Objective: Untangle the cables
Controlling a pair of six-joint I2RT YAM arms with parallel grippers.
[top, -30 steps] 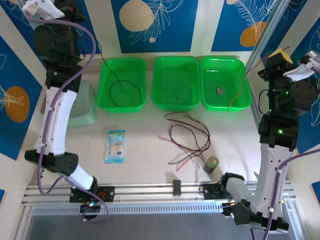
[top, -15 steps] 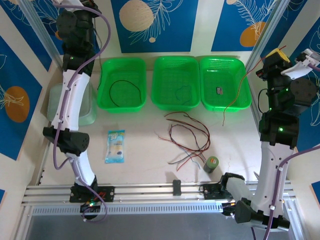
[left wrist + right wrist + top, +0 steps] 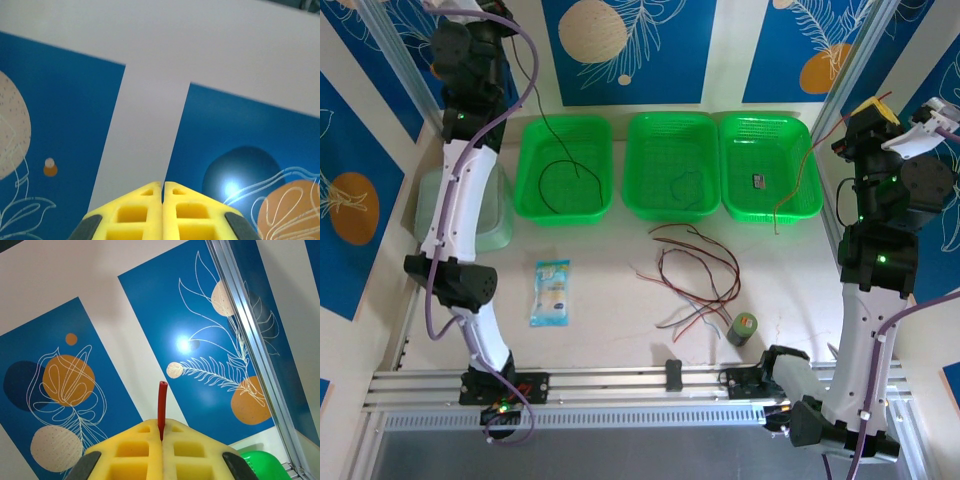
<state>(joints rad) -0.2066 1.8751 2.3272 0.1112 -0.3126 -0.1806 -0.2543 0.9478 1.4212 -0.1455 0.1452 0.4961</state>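
A tangle of red, black and grey cables (image 3: 695, 280) lies on the table in front of the baskets. My right gripper (image 3: 873, 110) is raised at the right, shut on a red-orange cable (image 3: 798, 190) that hangs down over the right green basket (image 3: 800, 135). In the right wrist view the cable's tip (image 3: 162, 400) pokes out between the closed fingers of the right gripper (image 3: 161, 426). My left gripper (image 3: 163, 184) is shut, facing the wall. A black cable (image 3: 560, 150) hangs loose from it over the left green basket (image 3: 535, 195). A blue-grey cable (image 3: 682, 185) lies in the middle basket (image 3: 640, 200).
A blue-and-white packet (image 3: 551, 292) lies left of the tangle and a small green can (image 3: 742, 328) stands just right of it. A pale green tub (image 3: 495, 225) sits behind the left arm. A small dark item (image 3: 758, 181) lies in the right basket. A metal rail (image 3: 620, 385) runs along the near edge.
The left arm swung rightward toward the back wall, and the black cable now hangs loose over the left basket. The right cable's hanging end swayed slightly.
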